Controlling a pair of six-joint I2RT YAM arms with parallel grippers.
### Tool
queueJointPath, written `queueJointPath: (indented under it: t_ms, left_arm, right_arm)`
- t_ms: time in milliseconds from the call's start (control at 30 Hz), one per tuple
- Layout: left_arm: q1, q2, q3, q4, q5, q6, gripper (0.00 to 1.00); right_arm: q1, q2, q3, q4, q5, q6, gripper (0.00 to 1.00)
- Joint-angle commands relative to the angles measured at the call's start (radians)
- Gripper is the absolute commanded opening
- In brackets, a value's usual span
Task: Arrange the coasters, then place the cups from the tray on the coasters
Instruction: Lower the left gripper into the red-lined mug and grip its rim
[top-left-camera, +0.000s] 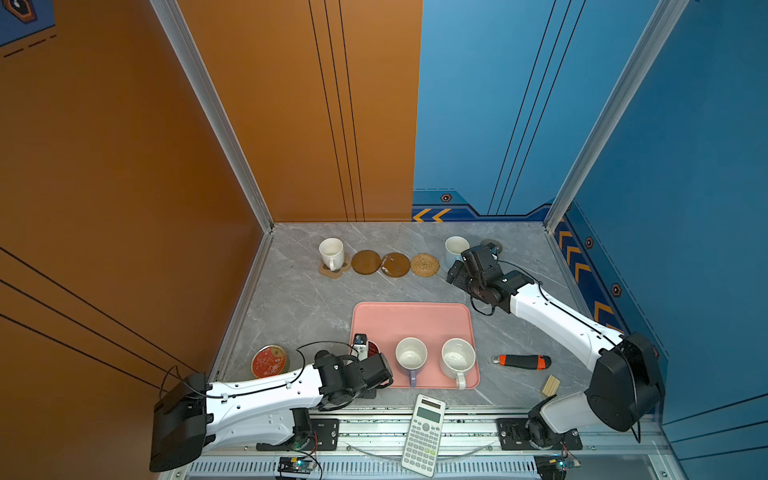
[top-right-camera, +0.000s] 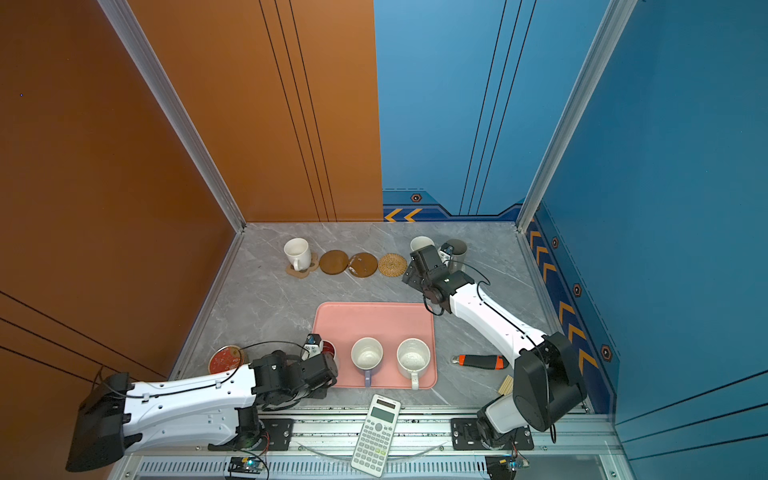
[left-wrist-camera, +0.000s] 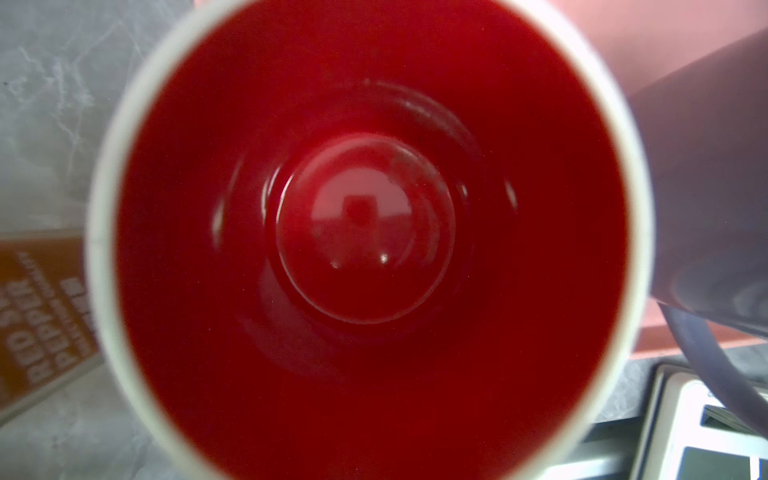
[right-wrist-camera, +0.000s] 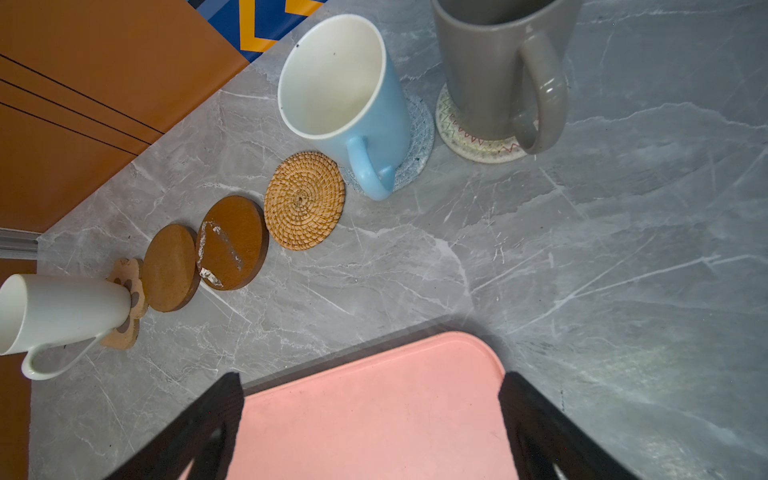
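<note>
The grey marble counter (top-left-camera: 291, 299) is carrying almost everything, and the pink tray (top-left-camera: 411, 320) is lying near its front edge, probably so that both arms are reaching it easily. The left claw (top-left-camera: 363, 351) is hanging at the white mug with the red inside (left-wrist-camera: 365, 224) on the tray's left end. Its jaws are hidden, so I cannot tell whether they are pinching the mug. The right claw (right-wrist-camera: 370, 380) is hovering spread and empty near the tray's far right corner. The lavender mug (top-left-camera: 410, 355) and speckled cream mug (top-left-camera: 458, 358) are waiting on the tray. Along the back, the white mug (top-left-camera: 331, 251) is sitting on the paw-shaped coaster (top-left-camera: 332, 272), the light blue mug (right-wrist-camera: 345, 83) on the grey-blue knitted coaster (right-wrist-camera: 419, 137), and the grey mug (right-wrist-camera: 494, 62) on the whitish woven coaster (right-wrist-camera: 478, 145). Between them the plain brown disc coaster (top-left-camera: 366, 262), scuffed brown disc coaster (top-left-camera: 395, 264) and rattan coaster (top-left-camera: 425, 264) are lying bare, seemingly awaiting the tray's three mugs.
</note>
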Motion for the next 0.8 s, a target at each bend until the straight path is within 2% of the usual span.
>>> queueJointPath:
  t_ms: [0,767]
  left_arm:
    - [0.014,0.005,-0.011,-0.012,0.002,-0.001,0.01]
    - [0.001,-0.038,0.07,-0.02,-0.068,0.039,0.0]
  right_arm:
    - [-0.006,0.009,0.0,0.005,-0.004,0.014,0.95]
    - [-0.016,0.007,-0.005,0.004,-0.012,0.013,0.95]
